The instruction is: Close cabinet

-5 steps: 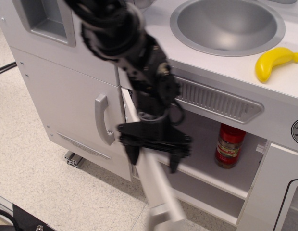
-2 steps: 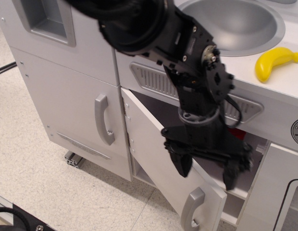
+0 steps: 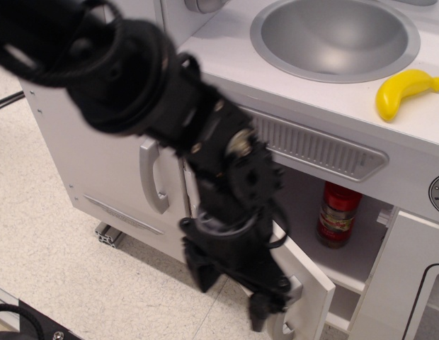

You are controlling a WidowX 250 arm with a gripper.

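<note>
At nine o'clock in the view stands the taller white door with a bowed grey handle (image 3: 151,175), shut and no part of the job. Toward the centre, the black robot arm (image 3: 170,106) sweeps down from the upper left and hides much of the white toy-kitchen cabinet (image 3: 347,273). Its black gripper (image 3: 237,287) hangs at about six o'clock, against the outer face of the wide white cabinet door (image 3: 311,280). Blur and the arm's bulk partly hide the fingers, but they are wide apart and clamp nothing.

That door stands partly open, swung out from hinges on its left edge, with its free edge pointing toward five o'clock and its short grey handle (image 3: 284,327) low near the frame's bottom. Behind it, at four o'clock, the compartment is exposed: a white shelf (image 3: 340,258) carries a red-capped dark bottle (image 3: 338,214).

Higher up, at one o'clock, a round grey sink bowl (image 3: 336,35) is set in the white countertop (image 3: 234,49), and a yellow toy banana (image 3: 403,91) lies at two o'clock beside it.

The step in hand looks like getting into place to push. The next move likely calls for steady pressure on the door's outer face, carried toward three o'clock and inward until the door meets the frame flush.
</note>
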